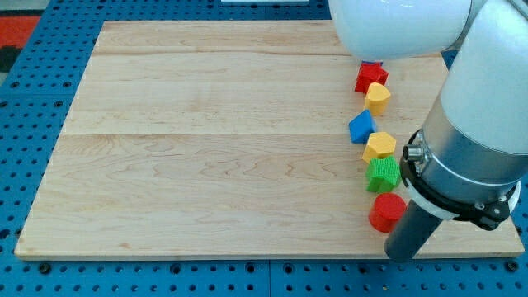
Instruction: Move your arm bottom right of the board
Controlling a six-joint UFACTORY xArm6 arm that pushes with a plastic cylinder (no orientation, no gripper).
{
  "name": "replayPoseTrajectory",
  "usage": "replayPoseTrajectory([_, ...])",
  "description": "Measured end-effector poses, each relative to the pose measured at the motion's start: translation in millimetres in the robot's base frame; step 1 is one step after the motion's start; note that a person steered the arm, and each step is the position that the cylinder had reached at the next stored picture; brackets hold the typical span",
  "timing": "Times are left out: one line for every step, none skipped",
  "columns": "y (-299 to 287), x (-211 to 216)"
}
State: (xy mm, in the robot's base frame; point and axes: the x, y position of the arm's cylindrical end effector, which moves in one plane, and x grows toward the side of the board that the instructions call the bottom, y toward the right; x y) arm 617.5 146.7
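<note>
My dark rod comes down at the view's bottom right, and my tip (402,256) rests on the wooden board (206,140) near its bottom right corner. The tip is just below and right of a red block (384,213), close to it. Above that block a column runs up the board's right side: a green block (382,174), a yellow block (379,146), a blue block (360,127), another yellow block (378,97) and a red block (370,77). The arm's white and grey body (470,132) hides the board's right edge.
The board lies on a blue perforated table (33,124). An orange-red patch (16,29) shows at the view's top left. The arm's white housing (396,25) overhangs the board's top right.
</note>
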Motion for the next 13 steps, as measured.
replayPoseTrajectory([0,0])
replayPoseTrajectory([0,0])
replayPoseTrajectory([11,0])
replayPoseTrajectory([19,-2])
replayPoseTrajectory([22,-3])
replayPoseTrajectory([28,-18])
replayPoseTrajectory([33,-31])
replayPoseTrajectory([48,-32])
replayPoseTrajectory([58,-34])
replayPoseTrajectory([68,-34])
replayPoseTrajectory([70,-34])
replayPoseTrajectory([76,-34])
replayPoseTrajectory([83,-34])
